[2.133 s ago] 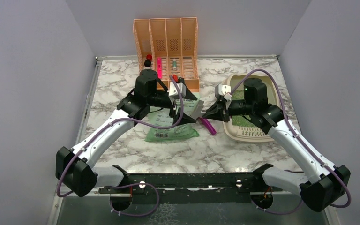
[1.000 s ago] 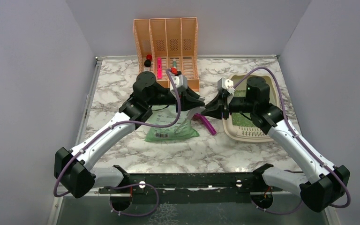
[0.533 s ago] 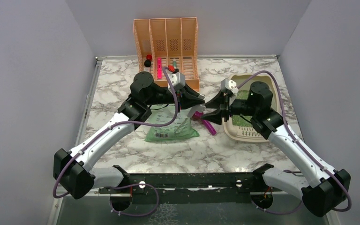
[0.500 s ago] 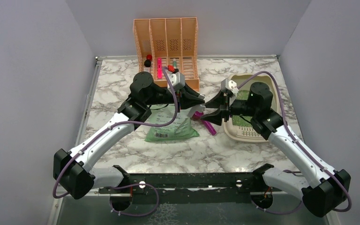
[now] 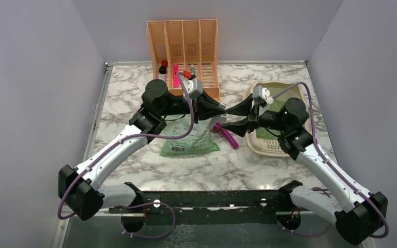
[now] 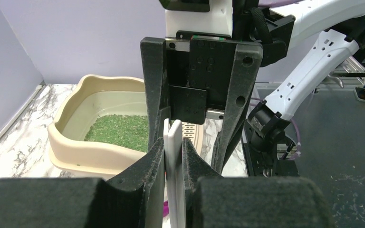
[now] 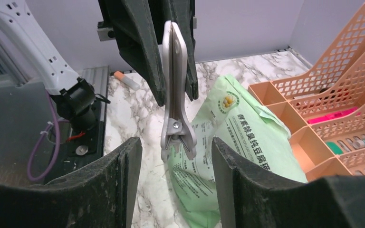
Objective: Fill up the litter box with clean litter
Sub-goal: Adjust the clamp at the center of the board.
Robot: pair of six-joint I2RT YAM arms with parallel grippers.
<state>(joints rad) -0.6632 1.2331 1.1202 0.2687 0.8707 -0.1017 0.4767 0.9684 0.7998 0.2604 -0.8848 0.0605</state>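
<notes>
The beige litter box (image 5: 269,151) sits at the right of the table, with clean litter (image 5: 275,106) as a green patch in its far half. In the left wrist view the litter box (image 6: 76,154) and the litter (image 6: 119,130) lie beyond my fingers. My left gripper (image 5: 221,108) is shut on a flat grey-white clip (image 6: 175,180), held above the table. My right gripper (image 5: 229,119) faces it, open. From the right wrist, the clip (image 7: 173,85) hangs between the left fingers (image 7: 142,42), and my right gripper (image 7: 176,171) stands wide on both sides of its lower end without touching.
A pale green printed bag (image 5: 188,139) lies flat at table centre, under both grippers. A magenta stick (image 5: 229,138) rests between the bag and the litter box. The peach file organizer (image 5: 183,46) stands at the back, with pens in it.
My right gripper has opened and let go of the clip. My left gripper has closed on the clip and lifted it slightly.
</notes>
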